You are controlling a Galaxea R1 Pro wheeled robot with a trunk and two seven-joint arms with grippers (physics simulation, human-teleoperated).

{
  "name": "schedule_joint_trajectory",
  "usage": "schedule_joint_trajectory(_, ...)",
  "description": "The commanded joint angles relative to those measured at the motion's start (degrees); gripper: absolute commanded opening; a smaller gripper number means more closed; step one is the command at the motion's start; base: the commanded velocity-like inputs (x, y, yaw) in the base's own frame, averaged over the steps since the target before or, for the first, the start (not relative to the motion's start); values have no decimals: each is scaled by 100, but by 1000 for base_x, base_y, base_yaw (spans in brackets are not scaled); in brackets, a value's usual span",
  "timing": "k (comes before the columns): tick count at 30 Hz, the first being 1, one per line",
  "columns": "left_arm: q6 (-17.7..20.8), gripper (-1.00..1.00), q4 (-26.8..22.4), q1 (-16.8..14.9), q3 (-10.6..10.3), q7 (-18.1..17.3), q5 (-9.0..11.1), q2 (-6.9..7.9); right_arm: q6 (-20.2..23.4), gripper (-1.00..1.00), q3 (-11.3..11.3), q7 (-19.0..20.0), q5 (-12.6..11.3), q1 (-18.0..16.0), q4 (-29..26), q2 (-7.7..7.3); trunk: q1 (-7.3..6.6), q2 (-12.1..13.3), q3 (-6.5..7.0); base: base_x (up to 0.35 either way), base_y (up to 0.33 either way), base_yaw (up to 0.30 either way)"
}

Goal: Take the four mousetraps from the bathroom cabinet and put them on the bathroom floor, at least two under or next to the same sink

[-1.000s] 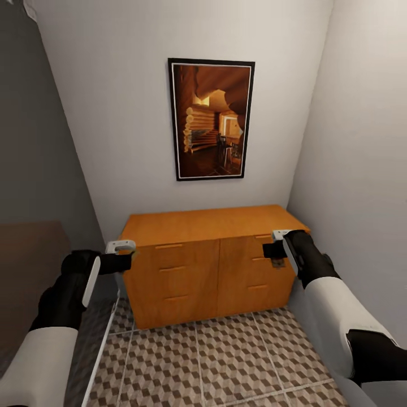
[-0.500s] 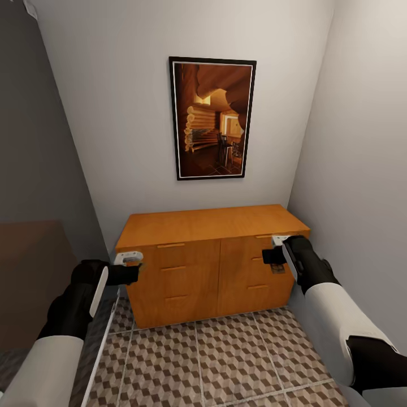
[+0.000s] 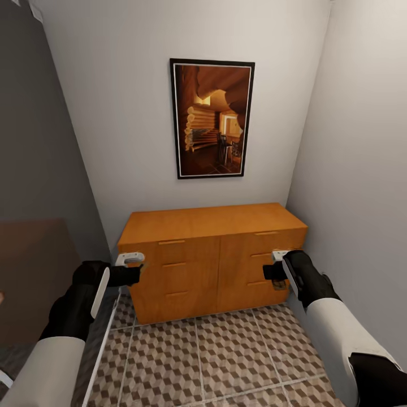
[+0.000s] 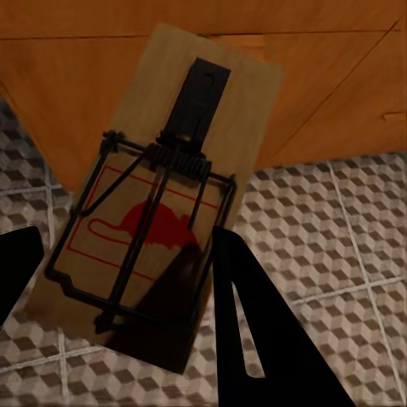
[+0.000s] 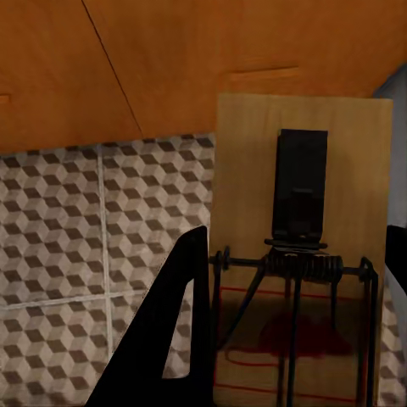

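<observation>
Over the last sec both arms dropped lower in front of the cabinet (image 3: pixel 212 257). Left gripper (image 3: pixel 131 270) pinched one mousetrap (image 4: pixel 157 212), right gripper (image 3: pixel 275 272) pinched another (image 5: pixel 297 254). Prob. heading to the bathroom floor (image 3: pixel 226 356); none laid yet.

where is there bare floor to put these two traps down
The cube-patterned tiled floor lies bare in front of the low orange-brown wooden cabinet, between both arms. It is tighter by the right wall, where the right claw holds a wooden mousetrap; the left claw holds another.
</observation>
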Motion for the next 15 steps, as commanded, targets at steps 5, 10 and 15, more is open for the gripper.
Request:
schedule_joint_trajectory(5, 21, -100, -5, -5, 8, -44, -31, 5, 21, -100, -16, 45, 57, 158, -6, 3, -2, -7, -8, -294, 0, 0)
schedule_joint_trajectory(10, 21, -100, -5, -5, 8, -44, -27, 4, 21, -100, -16, 44, 64, 320, -6, -2, -2, -7, -8, -91, 0, 0)
schedule_joint_trajectory(15, 21, -100, -5, -5, 8, -44, -21, 2, 21, -100, -16, 43, 65, 364, -6, -2, -2, -7, -8, -23, 0, 0)
